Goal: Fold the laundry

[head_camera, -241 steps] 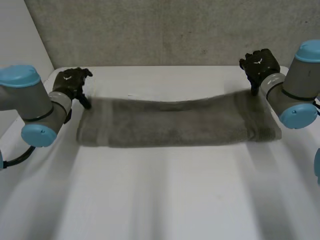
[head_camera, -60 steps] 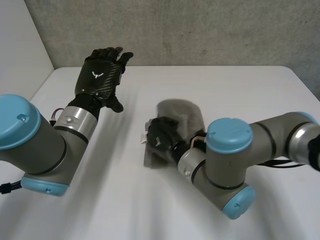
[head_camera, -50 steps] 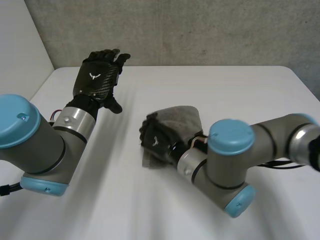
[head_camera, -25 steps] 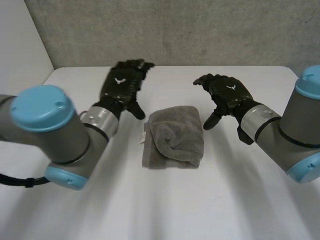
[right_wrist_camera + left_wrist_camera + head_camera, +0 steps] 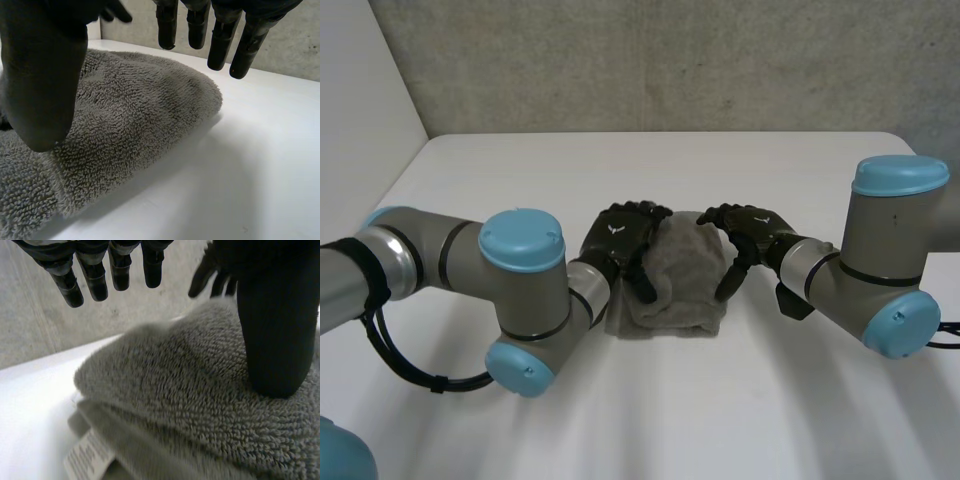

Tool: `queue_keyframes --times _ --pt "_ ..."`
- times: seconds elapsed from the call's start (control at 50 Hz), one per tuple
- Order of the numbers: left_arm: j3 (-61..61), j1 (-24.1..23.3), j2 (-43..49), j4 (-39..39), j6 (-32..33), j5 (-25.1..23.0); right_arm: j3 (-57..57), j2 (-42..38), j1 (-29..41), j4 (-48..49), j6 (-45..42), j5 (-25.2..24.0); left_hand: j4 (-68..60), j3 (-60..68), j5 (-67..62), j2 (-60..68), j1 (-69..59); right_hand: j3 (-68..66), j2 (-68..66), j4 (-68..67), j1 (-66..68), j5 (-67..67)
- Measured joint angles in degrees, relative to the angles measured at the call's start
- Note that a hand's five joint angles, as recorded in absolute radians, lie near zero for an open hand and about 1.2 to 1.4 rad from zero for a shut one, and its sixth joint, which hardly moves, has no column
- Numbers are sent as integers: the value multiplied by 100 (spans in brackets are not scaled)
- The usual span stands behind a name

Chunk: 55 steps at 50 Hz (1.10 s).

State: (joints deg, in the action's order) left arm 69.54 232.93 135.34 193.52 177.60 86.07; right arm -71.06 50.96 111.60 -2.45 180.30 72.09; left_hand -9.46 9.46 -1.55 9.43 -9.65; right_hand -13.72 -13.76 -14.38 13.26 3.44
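A grey towel lies folded into a thick bundle at the middle of the white table. My left hand is against the bundle's left side and my right hand against its right side. In the left wrist view the left hand's thumb presses on the towel while its fingers stay straight above it. A white label sticks out under the fold. In the right wrist view the thumb rests on the towel, with the fingers straight and off the cloth. Both hands are open.
A grey concrete wall runs behind the table's far edge, and a pale wall stands at the left. My two forearms lie low over the table on either side of the towel.
Both hands have come down from behind the towel to its two sides, and their thumbs now touch it. Before that, my right hand alone was at the bundle.
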Motion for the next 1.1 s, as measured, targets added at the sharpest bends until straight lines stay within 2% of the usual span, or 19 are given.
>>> queue_keyframes --times 0.18,0.36,0.48,0.6,0.68,0.72,0.84,0.96,1.1 --pt "407 45 49 52 387 31 256 -337 232 -3 -310 56 0 0 2 0 0 0 0 0 0 0" --pt "573 51 -126 41 648 33 379 -527 394 -39 -710 369 0 0 11 0 6 21 0 0 -1 0" --pt "561 64 -662 15 648 29 286 76 350 -26 -738 488 0 0 16 0 6 21 0 0 -1 0" --pt "545 226 -1599 -36 628 31 130 1113 165 4 -651 607 1 0 16 0 6 21 0 0 -1 -1" --pt "540 469 -2238 -212 606 38 93 1692 10 -14 -571 927 1 0 18 -1 6 21 0 0 -1 0" --pt "522 640 -2618 -432 587 56 93 1993 -88 -57 -546 1258 1 0 16 -1 6 21 0 0 -1 -1" --pt "437 1065 -3282 -1115 549 273 175 2363 -231 -413 -656 1792 1 0 16 -1 6 21 0 0 -2 0" --pt "331 1296 -3563 -1598 532 510 423 2455 -368 -872 -899 1884 2 0 16 -1 6 21 0 0 -2 -1" --pt "253 1340 -3576 -1935 520 582 660 2446 -434 -1105 -1026 1863 2 0 16 -1 6 21 0 0 -2 -1"
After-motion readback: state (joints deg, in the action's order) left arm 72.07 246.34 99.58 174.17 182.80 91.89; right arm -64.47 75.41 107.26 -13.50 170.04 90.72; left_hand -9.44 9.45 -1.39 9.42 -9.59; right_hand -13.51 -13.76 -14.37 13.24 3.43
